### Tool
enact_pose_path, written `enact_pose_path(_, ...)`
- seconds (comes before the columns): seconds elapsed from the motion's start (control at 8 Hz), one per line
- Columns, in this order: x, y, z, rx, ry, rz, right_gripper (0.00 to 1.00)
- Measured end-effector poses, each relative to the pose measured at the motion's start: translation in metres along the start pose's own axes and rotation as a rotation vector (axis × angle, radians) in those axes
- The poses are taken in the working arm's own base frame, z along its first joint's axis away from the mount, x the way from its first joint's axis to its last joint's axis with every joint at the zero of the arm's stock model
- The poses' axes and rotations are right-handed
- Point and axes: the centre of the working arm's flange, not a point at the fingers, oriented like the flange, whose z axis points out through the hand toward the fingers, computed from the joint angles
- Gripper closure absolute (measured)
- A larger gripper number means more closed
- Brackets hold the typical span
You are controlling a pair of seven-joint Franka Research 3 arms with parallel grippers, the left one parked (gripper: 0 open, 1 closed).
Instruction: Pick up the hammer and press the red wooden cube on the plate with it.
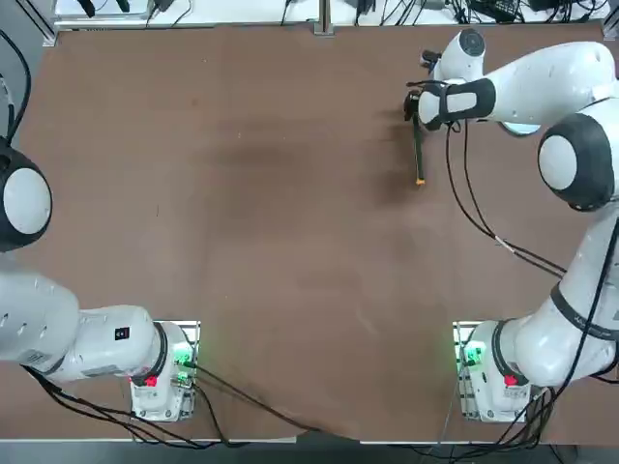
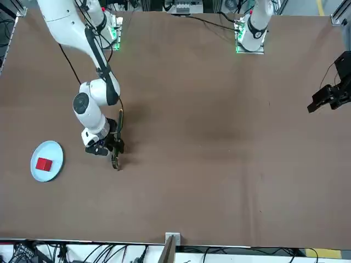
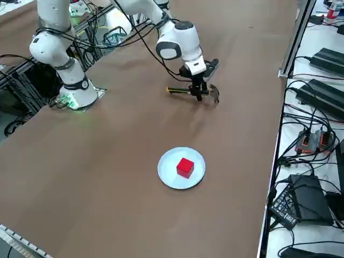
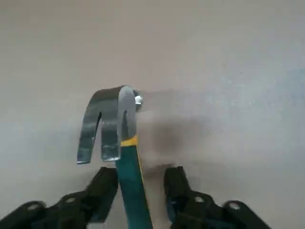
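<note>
One hammer [image 4: 135,188] sits between the right gripper's [image 4: 142,179] parted fingers; looks like the pickup step. Next, close them on the handle, I reckon.

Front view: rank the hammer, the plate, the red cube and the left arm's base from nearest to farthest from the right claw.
1. Hammer: handle between the open fingers of the right claw.
2. Plate and red cube: too close to call; cube on plate, to the robot's right.
3. Left arm's base: to the robot's left, farthest.
</note>
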Motion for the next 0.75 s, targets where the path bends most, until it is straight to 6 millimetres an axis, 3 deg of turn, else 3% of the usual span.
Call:
enact_pose_path(0.12,0.001,0.0,-0.001,0.001,0.005,-0.001,0.69)
enact_pose_path(0.25,0.003,0.0,-0.003,0.003,0.014,-0.005,0.79)
enact_pose_path(0.5,0.018,0.007,-0.024,0.003,0.047,-0.005,0.79)
enact_pose_path(0.75,0.048,0.044,-0.076,-0.037,0.046,-0.05,0.79)
